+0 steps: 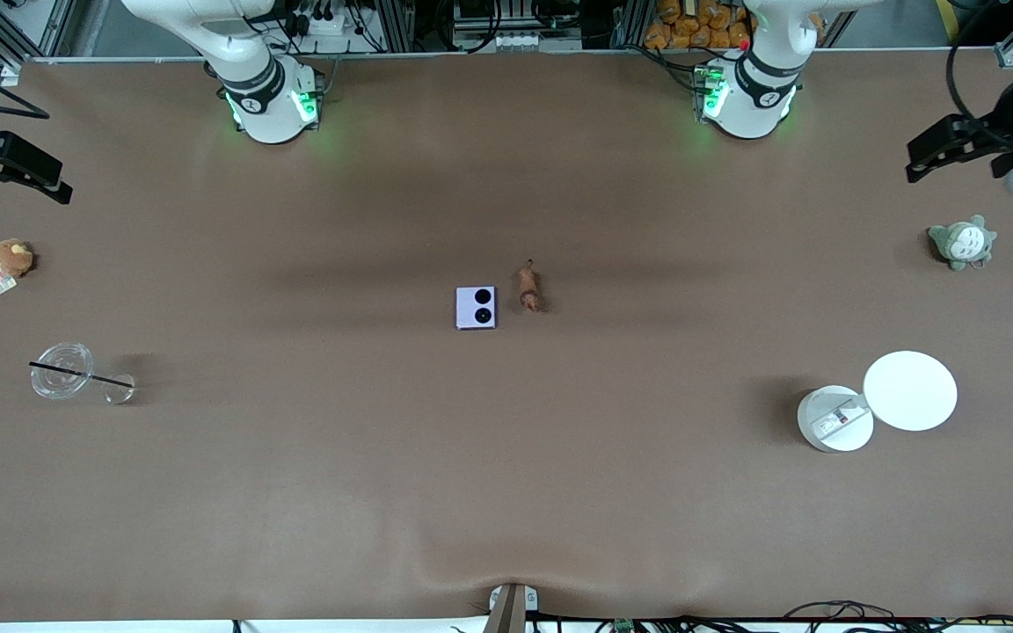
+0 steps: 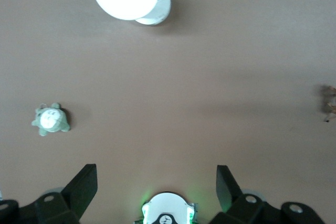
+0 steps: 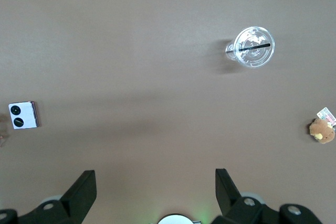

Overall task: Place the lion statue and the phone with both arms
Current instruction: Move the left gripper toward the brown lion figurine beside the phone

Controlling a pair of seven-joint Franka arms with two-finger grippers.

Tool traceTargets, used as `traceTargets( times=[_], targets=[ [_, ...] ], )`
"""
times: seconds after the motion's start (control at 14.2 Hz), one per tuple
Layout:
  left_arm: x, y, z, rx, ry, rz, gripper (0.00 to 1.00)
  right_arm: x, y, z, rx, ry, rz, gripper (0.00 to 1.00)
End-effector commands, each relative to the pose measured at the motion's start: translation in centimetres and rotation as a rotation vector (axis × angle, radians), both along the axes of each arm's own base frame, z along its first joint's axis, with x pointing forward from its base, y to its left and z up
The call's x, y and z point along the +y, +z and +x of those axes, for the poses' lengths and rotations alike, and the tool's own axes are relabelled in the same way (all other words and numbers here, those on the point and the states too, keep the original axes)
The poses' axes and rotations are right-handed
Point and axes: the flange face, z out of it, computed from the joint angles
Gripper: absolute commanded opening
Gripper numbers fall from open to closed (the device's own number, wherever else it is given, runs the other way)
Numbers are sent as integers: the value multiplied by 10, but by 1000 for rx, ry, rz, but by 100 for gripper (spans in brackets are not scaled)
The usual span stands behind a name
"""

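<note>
The phone [image 1: 476, 307], flat, pale lavender with two black circles, lies at the table's middle. The lion statue [image 1: 528, 288], small and reddish-brown, lies just beside it toward the left arm's end, apart from it. My left gripper [image 1: 915, 158] is open and empty, held high over the left arm's end of the table. My right gripper [image 1: 62, 180] is open and empty, high over the right arm's end. The right wrist view [image 3: 156, 182] shows the phone [image 3: 23, 115]. The left wrist view [image 2: 156, 179] shows the lion statue [image 2: 329, 103] at its edge.
A grey-white plush toy [image 1: 962, 243] and two white round discs [image 1: 909, 390] lie at the left arm's end. A brown plush with a tag [image 1: 10, 258] and a clear cup with a black straw [image 1: 61, 371] lie at the right arm's end.
</note>
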Motion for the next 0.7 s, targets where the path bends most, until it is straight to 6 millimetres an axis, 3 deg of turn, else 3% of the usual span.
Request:
traceTargets(
  times=[0.0,0.42,0.63],
  targets=[
    [-34,-15,7,36,35,-19,100,-1,2,1,7,9,-2,100],
    [-159,-70,15,46,109,-7,100,-1,1,1,9,8,-2,100],
    [-233,-116,10,33,165,-25,100,-2,2,0,9,6,-2,100]
  ],
)
